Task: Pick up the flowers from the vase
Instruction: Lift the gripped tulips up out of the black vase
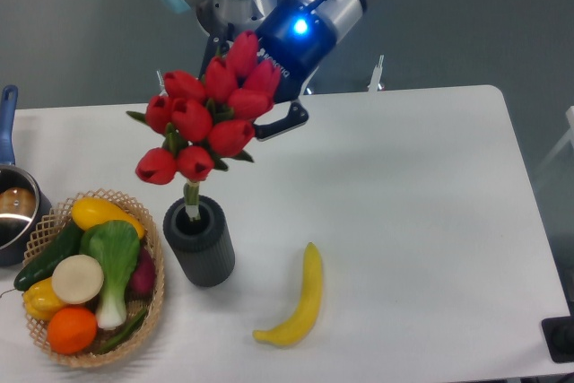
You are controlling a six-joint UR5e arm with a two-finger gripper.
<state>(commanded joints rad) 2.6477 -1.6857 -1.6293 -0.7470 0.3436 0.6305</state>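
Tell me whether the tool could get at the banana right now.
Probably not yet: the tool is shut on the flowers, stems still in the vase. The banana itself lies uncovered on the table.

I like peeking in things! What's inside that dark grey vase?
Only the pale stem ends of the flowers still poke into the vase. Its inside is dark, so anything deeper is hidden.
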